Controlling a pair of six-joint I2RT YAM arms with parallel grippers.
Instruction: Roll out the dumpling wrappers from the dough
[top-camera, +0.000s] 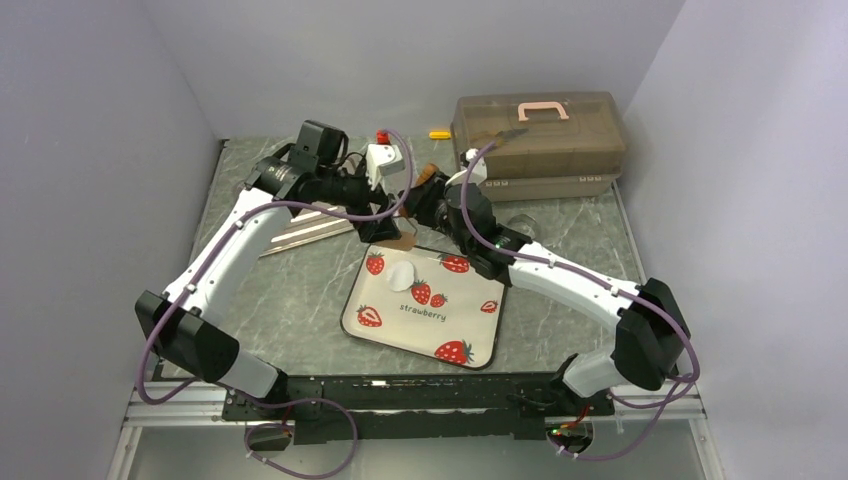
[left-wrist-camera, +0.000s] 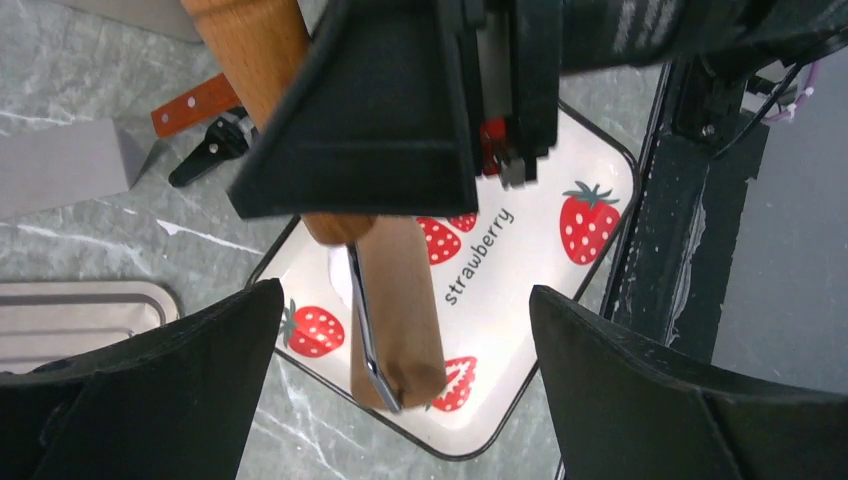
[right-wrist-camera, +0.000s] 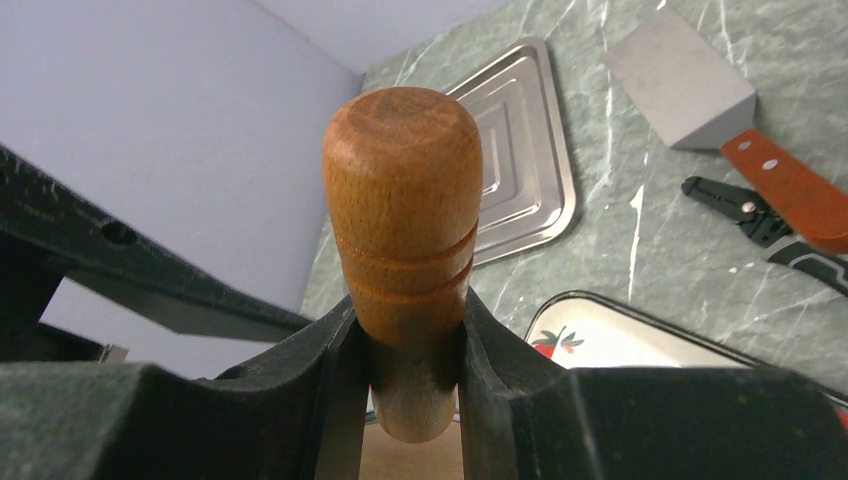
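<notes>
A small flattened white patch of dough (top-camera: 400, 277) lies on the strawberry plate (top-camera: 470, 325), near its far left corner. In the left wrist view only a sliver of the dough (left-wrist-camera: 338, 272) shows behind the pin. My right gripper (right-wrist-camera: 412, 375) is shut on the handle of the brown wooden rolling pin (right-wrist-camera: 403, 220), which hangs tilted over the plate's (left-wrist-camera: 560, 280) far edge. The left gripper (left-wrist-camera: 405, 305) is wide open, its fingers (left-wrist-camera: 180, 370) standing apart on either side of the pin's (left-wrist-camera: 398, 310) lower end without touching it. The flattened dough is the dumpling wrapper.
A steel tray (top-camera: 305, 228) lies left of the plate. A metal spatula (right-wrist-camera: 690, 90) and black pliers (right-wrist-camera: 750, 205) lie beside it. A brown toolbox (top-camera: 540, 135) stands at the back right, a clear ring (top-camera: 520, 222) in front of it.
</notes>
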